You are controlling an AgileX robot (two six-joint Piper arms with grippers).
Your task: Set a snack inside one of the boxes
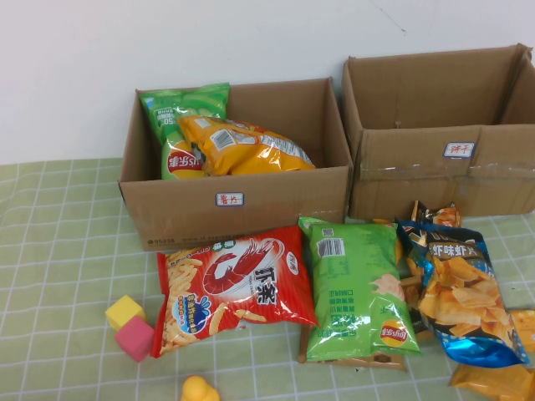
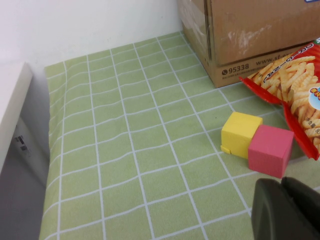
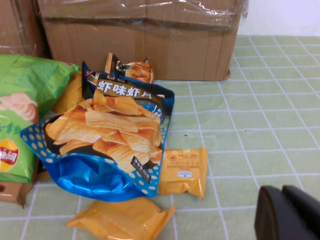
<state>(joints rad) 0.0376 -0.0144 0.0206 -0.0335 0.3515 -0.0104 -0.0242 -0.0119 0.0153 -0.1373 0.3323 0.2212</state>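
Note:
The red shrimp-stick bag lies flat on the green checked cloth, just in front of the plain-fronted brown carton. That carton stands open and holds a green bag and a yellow bag. Neither arm shows in the high view. In the left wrist view my left gripper is shut and empty, high over the cloth, near the pink cube and the red bag's corner. In the right wrist view my right gripper is shut and empty, over bare cloth to the right of the snack pile.
A taped carton stands open at the back right. A green Lay's bag, a blue chip bag and small orange packets lie in front of it. A yellow cube, a pink cube and a yellow toy sit front left.

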